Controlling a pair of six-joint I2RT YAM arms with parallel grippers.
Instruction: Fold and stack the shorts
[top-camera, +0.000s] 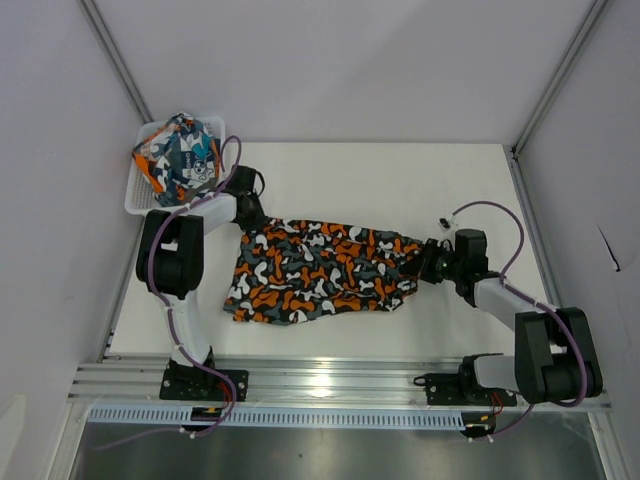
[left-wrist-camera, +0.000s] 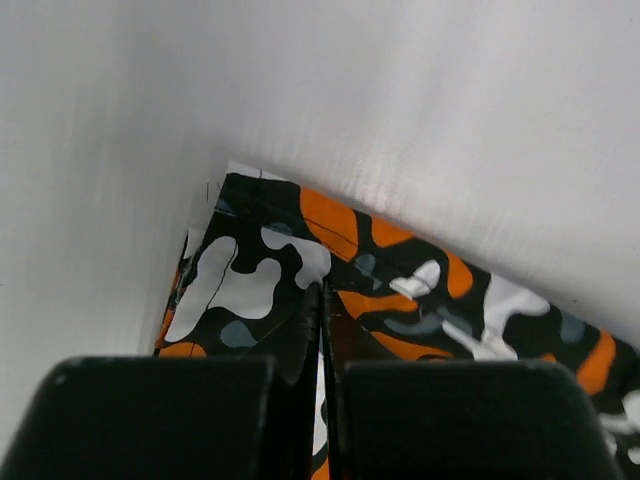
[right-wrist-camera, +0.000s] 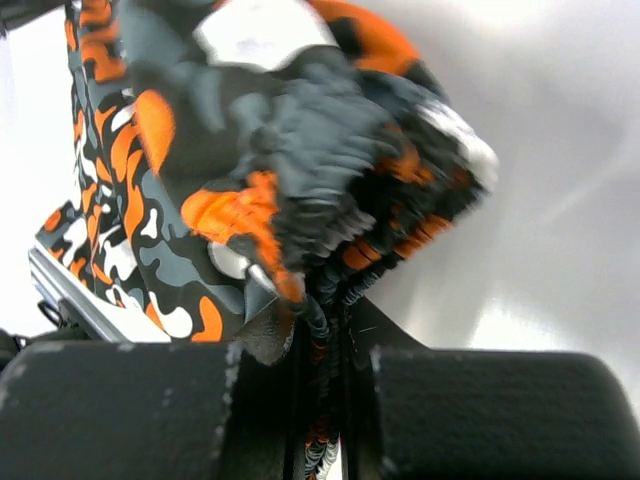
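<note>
**Camouflage shorts, held at both ends**

Item: camouflage shorts (top-camera: 320, 270), stretched across the desk (top-camera: 400, 190) between the two arms.
Left hand (left-wrist-camera: 322, 300): clamped fully shut on a flat corner of the cloth.
Right hand (right-wrist-camera: 320, 330): nearly closed, gripping the bunched, gathered edge.
Second item: teal shorts (top-camera: 180, 150), heaped in the white basket (top-camera: 133, 200) at far left.
Risk: the left pinch looks shallow. Pulling the hands apart could slip that corner free and skew the fold.
</note>
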